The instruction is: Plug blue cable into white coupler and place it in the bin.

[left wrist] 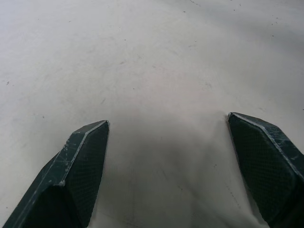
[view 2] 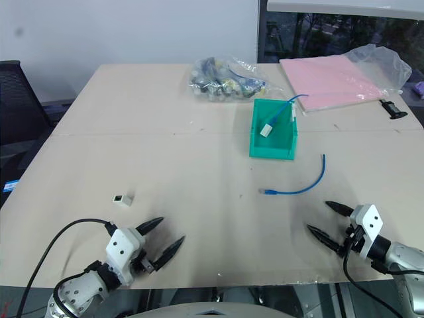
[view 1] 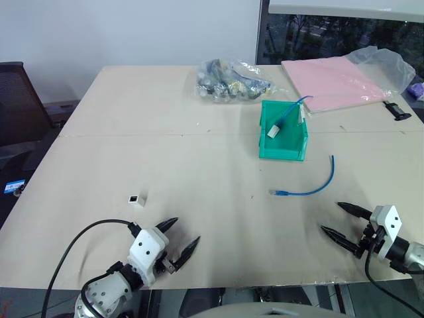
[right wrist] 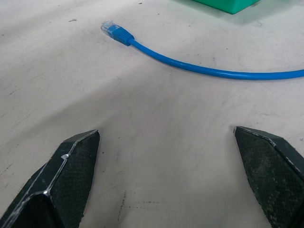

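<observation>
Both grippers hang low over the near edge of the table (view 1: pixel 165 165), nearest the camera, and neither holds anything. On the left gripper (view 1: pixel 183 236) the two black fingers (left wrist: pixel 80 166) stand wide apart, tips just above bare tabletop with nothing between them. Out past those tips and a little to their outer side, well apart from them, lies the white coupler (view 1: pixel 137 199), alone on the wood with its dark socket face showing.

Fingers of the right gripper (view 1: pixel 336 219) are spread just as wide. Ahead of their tips, near but not touching, lies the blue cable (view 1: pixel 311 189): it curves across the table in a shallow arc, and its clear plug (right wrist: pixel 109 27) sits beyond the one finger (right wrist: pixel 71 171), the cord running on across and past the other finger's side.

Farther out beyond the cable stands the green bin (view 1: pixel 283 147), upright. Inside it rests another blue cable (view 1: pixel 289 113) joined to a white piece (view 1: pixel 273 132), its cord rising over the back wall.

Behind the bin, toward the far edge, lies a clear bag of parts (view 1: pixel 228 81), and beside that a pink sheet (view 1: pixel 338 81) partly in a clear plastic wrapper. A small black object (view 1: pixel 397 110) lies near the sheet's corner. No brand, label or writing can be read on any of these.
</observation>
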